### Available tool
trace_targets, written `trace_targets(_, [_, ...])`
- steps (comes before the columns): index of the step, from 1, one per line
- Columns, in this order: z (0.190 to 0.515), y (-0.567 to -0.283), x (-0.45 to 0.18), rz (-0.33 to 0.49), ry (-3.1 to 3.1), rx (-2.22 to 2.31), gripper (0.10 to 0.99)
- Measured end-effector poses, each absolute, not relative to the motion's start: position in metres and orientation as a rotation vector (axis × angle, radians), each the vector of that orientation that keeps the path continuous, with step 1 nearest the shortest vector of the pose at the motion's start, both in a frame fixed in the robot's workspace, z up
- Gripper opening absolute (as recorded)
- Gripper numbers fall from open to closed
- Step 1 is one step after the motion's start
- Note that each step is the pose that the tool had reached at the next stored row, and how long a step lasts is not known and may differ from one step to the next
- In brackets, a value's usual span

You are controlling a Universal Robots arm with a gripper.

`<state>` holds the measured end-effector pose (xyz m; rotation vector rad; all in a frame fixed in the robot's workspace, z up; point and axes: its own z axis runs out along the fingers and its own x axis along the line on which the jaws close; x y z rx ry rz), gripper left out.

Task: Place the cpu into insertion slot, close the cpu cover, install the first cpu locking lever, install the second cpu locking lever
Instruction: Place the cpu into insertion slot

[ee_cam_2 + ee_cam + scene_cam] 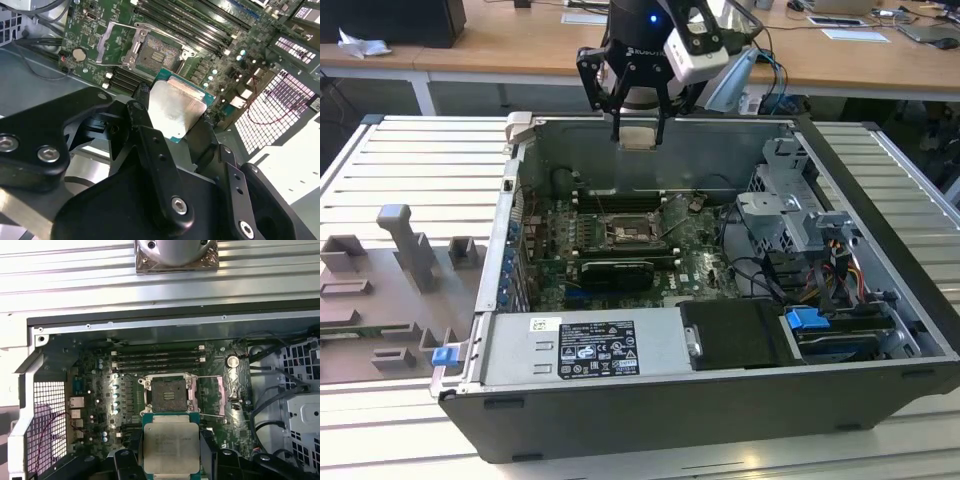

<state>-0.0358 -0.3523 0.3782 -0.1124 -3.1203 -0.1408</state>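
Observation:
My gripper (638, 133) is shut on the cpu (638, 138), a pale silver square chip, and hangs above the motherboard in the open computer case (720, 395). In both wrist views the cpu (170, 445) (177, 107) sits between the black fingers (129, 452) by its two side edges, metal face showing. The insertion slot (625, 232) (168, 394) (154, 50) lies open and bare on the green motherboard (695, 255), below the held chip. Beside the slot, the cpu cover (212, 396) (114, 44) is swung back.
Long memory slots (157, 360) run along one side of the socket; a black card (615, 272) lies on the other. The power supply (585, 348), drive cage (800, 215) and cables (790, 285) fill the case's near and right parts. A grey fixture plate (410, 260) lies at the exterior view's left.

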Motion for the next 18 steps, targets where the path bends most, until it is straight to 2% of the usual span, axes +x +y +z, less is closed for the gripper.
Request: trace_targets(18, [0.3774, -0.3522, -0.0358, -0.142, -3.111, -0.336, 0.541])
